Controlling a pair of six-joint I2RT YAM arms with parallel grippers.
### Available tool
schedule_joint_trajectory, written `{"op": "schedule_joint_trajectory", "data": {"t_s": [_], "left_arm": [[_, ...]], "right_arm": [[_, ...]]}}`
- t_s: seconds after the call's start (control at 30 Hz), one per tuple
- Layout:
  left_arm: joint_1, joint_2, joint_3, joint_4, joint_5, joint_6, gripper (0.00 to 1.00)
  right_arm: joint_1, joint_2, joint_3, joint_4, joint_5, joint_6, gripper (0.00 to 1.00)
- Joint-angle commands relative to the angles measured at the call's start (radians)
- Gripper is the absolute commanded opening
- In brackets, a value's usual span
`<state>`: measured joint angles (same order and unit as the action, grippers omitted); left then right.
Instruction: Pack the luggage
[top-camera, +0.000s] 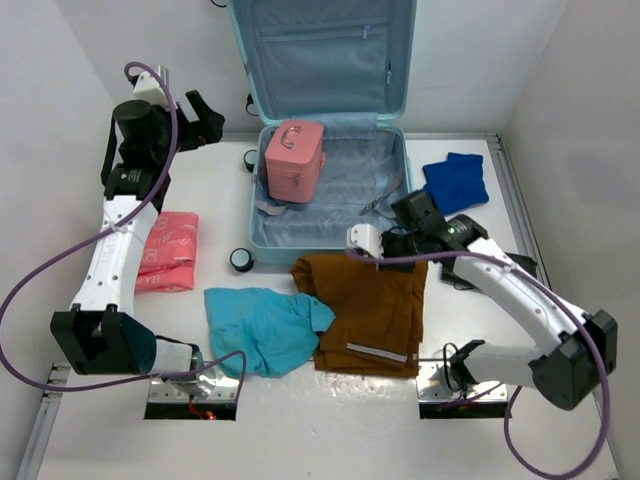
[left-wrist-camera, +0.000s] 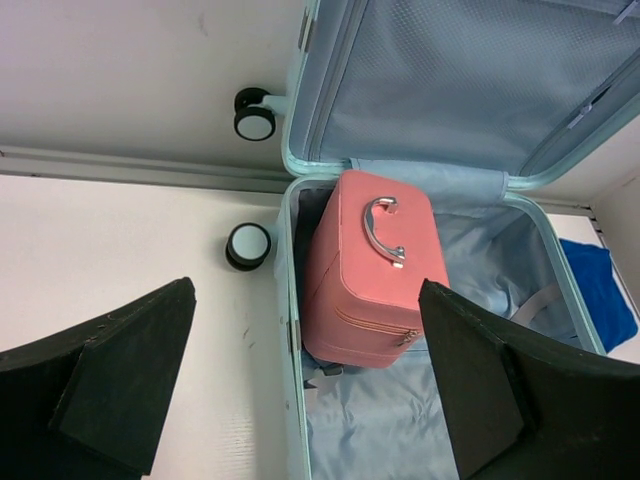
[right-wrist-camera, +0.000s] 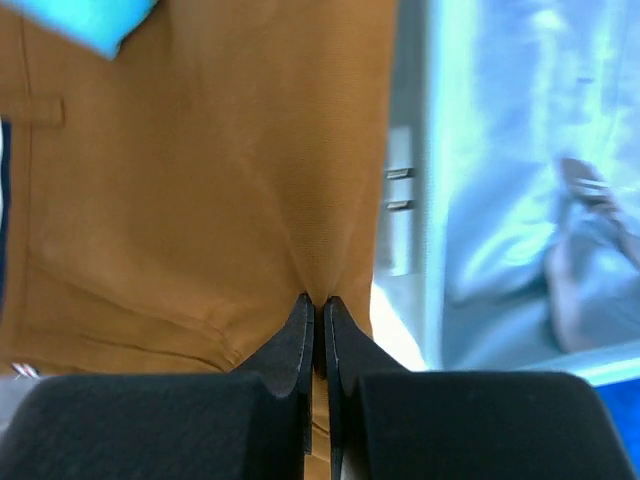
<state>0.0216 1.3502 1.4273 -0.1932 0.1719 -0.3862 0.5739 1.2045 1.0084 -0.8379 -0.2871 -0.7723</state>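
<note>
open luggage (top-camera: 345, 197), pink case (top-camera: 294, 160) inside

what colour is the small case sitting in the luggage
The case is pink, with a silver handle; the left wrist view shows it best.

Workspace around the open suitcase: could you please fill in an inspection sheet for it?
Surface: white table, partly covered with clothes.
Job's things: luggage lies open, lid up against the back wall; pink case inside, at its left.
Clutter: brown garment, teal garment, blue garment, coral cloth, all outside the luggage.
Grippers: left gripper open, holding nothing; right gripper shut on the brown garment.
Cables: purple cables loop along both arms.
Surroundings: white walls.
</note>
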Motion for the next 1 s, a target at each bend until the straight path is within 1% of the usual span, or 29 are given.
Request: {"op": "schedule_joint_trajectory", "data": {"t_s": [0.0, 0.03, 0.07, 0.13, 0.2, 0.27, 0.3, 0.37, 0.4, 0.47, 0.57, 0.7, 0.73, 0.9, 0.93, 0.97], "left_arm": [[0.011, -0.031, -0.002, 0.028, 0.012, -0.011, 1.0], [0.011, -0.031, -0.002, 0.028, 0.012, -0.011, 1.0], [0.011, -0.031, -0.002, 0.028, 0.012, -0.011, 1.0], [0.011, -0.031, -0.002, 0.028, 0.012, -0.011, 1.0], [0.011, -0.02, -0.002, 0.028, 0.012, -0.002, 1.0], [0.011, -0.02, -0.002, 0.028, 0.021, -0.002, 1.0], [0.011, -0.01, -0.002, 0.028, 0.021, -0.002, 1.0], [0.011, -0.01, -0.002, 0.028, 0.021, -0.002, 1.0], [0.011, -0.01, -0.002, 0.028, 0.021, -0.002, 1.0], [0.011, 0.001, -0.013, 0.028, 0.021, -0.002, 1.0], [0.002, 0.01, -0.024, 0.037, 0.031, -0.002, 1.0], [0.001, 0.032, -0.024, 0.037, 0.031, -0.002, 1.0], [0.001, 0.032, -0.024, 0.037, 0.031, -0.002, 1.0], [0.001, 0.053, -0.024, 0.037, 0.031, -0.002, 1.0], [0.001, 0.066, -0.024, 0.037, 0.031, -0.002, 1.0], [0.001, 0.078, -0.024, 0.037, 0.031, -0.002, 1.0]], "right_arm": [[-0.041, 0.061, 0.125, 0.17, 0.052, 0.047, 0.0], [-0.046, 0.088, 0.139, 0.198, 0.066, 0.056, 0.0], [-0.075, 0.133, 0.188, 0.227, 0.071, 0.095, 0.0], [-0.089, 0.163, 0.246, 0.259, 0.075, 0.114, 0.0], [-0.127, 0.229, 0.314, 0.285, 0.077, 0.188, 0.0], [-0.152, 0.26, 0.384, 0.29, 0.077, 0.234, 0.0], [-0.16, 0.301, 0.442, 0.309, 0.075, 0.266, 0.0], [-0.184, 0.323, 0.475, 0.316, 0.083, 0.284, 0.0], [-0.192, 0.352, 0.522, 0.327, 0.083, 0.303, 0.0], [-0.204, 0.375, 0.556, 0.341, 0.095, 0.306, 0.0], [-0.227, 0.435, 0.652, 0.367, 0.126, 0.317, 0.0], [-0.262, 0.579, 0.736, 0.398, 0.141, 0.318, 0.0], [-0.282, 0.617, 0.781, 0.398, 0.143, 0.318, 0.0], [-0.319, 0.771, 0.851, 0.453, 0.155, 0.32, 0.0], [-0.334, 0.791, 0.911, 0.454, 0.151, 0.323, 0.0], [-0.336, 0.863, 0.935, 0.454, 0.147, 0.327, 0.0]]}}
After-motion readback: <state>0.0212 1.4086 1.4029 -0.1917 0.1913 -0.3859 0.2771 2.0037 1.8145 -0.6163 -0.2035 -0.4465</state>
